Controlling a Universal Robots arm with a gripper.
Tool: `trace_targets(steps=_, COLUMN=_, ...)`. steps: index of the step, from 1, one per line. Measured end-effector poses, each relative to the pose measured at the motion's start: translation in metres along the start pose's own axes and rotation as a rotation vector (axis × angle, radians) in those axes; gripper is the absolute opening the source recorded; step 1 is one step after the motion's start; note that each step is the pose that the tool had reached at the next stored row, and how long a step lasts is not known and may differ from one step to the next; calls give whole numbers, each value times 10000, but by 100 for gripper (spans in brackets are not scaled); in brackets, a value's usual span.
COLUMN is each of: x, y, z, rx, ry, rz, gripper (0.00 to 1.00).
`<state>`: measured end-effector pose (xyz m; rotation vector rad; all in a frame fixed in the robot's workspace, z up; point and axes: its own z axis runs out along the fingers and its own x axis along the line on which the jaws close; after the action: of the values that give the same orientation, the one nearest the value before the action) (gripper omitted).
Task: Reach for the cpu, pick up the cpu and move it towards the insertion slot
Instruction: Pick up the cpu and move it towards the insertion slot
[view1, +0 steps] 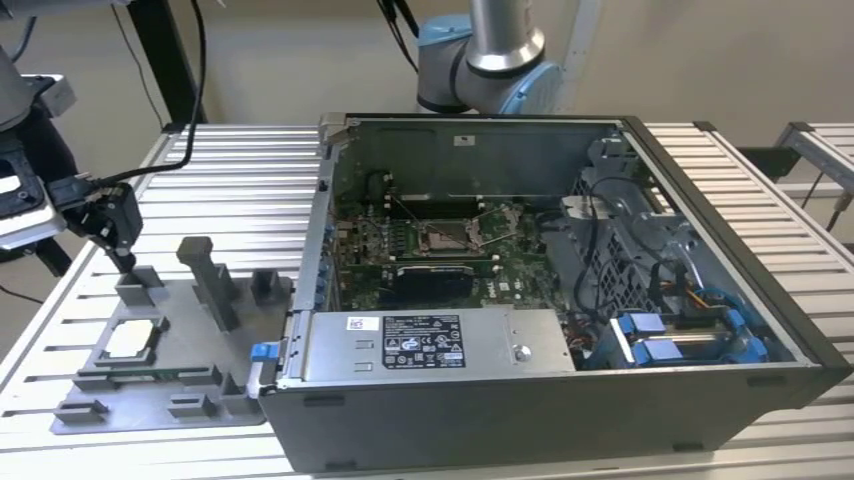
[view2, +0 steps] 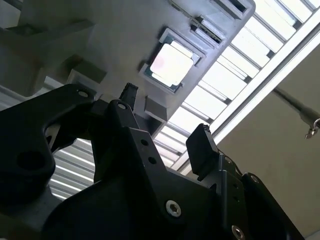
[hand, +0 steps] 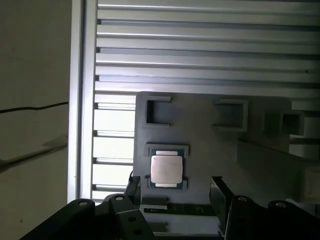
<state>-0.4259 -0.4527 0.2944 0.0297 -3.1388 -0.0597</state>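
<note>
Gripper (hand: 175, 180): empty and spread wide, the jaws well apart with nothing between them. In the exterior view it hangs above the far end of the grey fixture plate (view1: 134, 400).
Cpu (hand: 166, 170): lies flat, silvery face up, in a square pocket (hand: 167, 149) of that plate. In the first wrist view it sits just ahead of the gap between the fingers (hand: 217, 187), slightly nearer one finger than the other, and nothing touches it.
Step in hand: by my reading this is the reach, with no grasp begun.
Doing it well: centre the gap over the chip and keep the fingers square to its edges. Come down straight so the pads meet two opposite sides together. The chip is thin, so the grip probably has to be low and light.
Pocket rim: raised lips seem to hug two sides of the chip, while the sides facing the fingers look open, so this heading suits.
Upright blocks (view1: 214, 285): they stand close by on the plate, and a tilted descent could clip them.
Slatted table (view1: 240, 190): carries the plate and the open computer case (view1: 534, 420).
Insertion slot (view1: 447, 237): set in the green board inside the case, well apart from the chip, towards the exterior view's right.
</note>
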Motion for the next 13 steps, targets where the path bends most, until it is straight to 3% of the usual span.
trace_targets(steps=13, x=0, y=-2, z=33, rx=-1, ry=-1, rz=-1, gripper=100)
